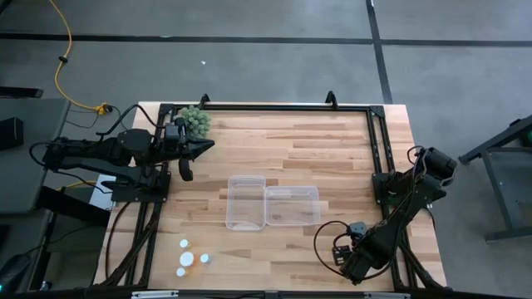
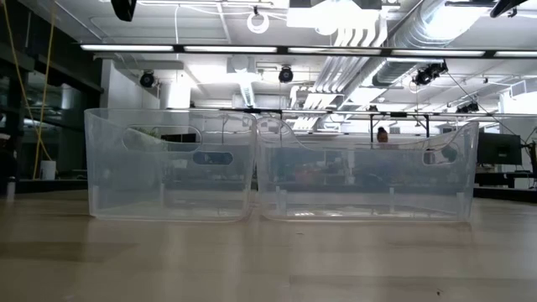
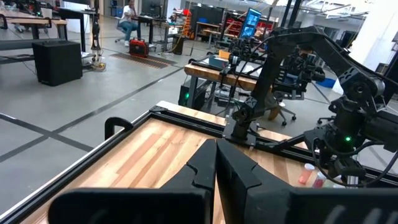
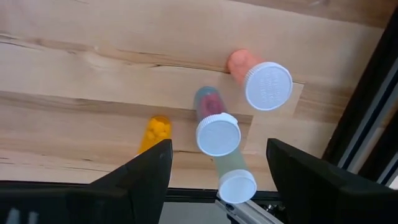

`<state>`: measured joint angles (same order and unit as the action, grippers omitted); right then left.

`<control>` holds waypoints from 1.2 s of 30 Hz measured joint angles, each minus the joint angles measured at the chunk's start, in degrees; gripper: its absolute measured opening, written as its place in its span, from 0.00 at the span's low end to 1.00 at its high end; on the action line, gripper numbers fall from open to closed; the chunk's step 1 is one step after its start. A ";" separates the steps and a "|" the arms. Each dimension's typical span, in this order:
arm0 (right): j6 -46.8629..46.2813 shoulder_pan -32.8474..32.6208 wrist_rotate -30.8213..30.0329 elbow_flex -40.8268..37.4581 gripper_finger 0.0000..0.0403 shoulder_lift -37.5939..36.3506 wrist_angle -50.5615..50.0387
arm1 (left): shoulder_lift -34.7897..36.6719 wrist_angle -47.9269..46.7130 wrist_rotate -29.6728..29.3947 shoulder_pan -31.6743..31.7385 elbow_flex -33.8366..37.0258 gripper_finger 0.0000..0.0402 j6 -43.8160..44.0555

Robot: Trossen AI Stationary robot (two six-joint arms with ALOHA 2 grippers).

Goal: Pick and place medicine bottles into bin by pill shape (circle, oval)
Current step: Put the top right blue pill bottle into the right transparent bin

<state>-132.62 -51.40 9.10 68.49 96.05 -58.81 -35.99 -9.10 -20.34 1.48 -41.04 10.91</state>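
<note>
Here right gripper (image 4: 214,171) fingers (image 4: 146,171) gape wide (empty) above medicine bottles (image 4: 217,134).

eight medicine bottles (image 4: 217,134), two clear bins (image 1: 247,202)

No text, label, brand, number or sign can be read in any view. The white caps of the medicine bottles (image 4: 268,86) carry faint embossed lettering — too small and pale to make out. The lit screen (image 3: 252,22) far back in the room shows colours but no legible words — and the clear bins (image 2: 172,164) bear no readable marking.
</note>
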 joint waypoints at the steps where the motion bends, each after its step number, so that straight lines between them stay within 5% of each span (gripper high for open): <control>1: 0.00 0.00 0.00 0.00 0.63 0.00 -0.06 | 0.00 -0.01 0.00 0.00 0.00 0.00 -0.01; 11: -0.88 0.22 0.90 -5.12 0.63 0.20 9.78 | 0.00 -0.02 0.18 0.01 0.00 0.00 -0.12; 22: 0.00 0.91 1.15 -5.68 0.63 0.17 8.47 | 0.00 0.37 0.20 0.02 0.00 0.00 -0.47; 36: 1.02 0.92 1.99 -5.68 0.38 0.17 8.39 | 0.00 0.39 0.20 0.01 0.00 0.00 -0.58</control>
<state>-131.60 -50.48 11.09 62.81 96.23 -50.42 -35.99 -8.71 -20.14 1.48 -41.04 10.33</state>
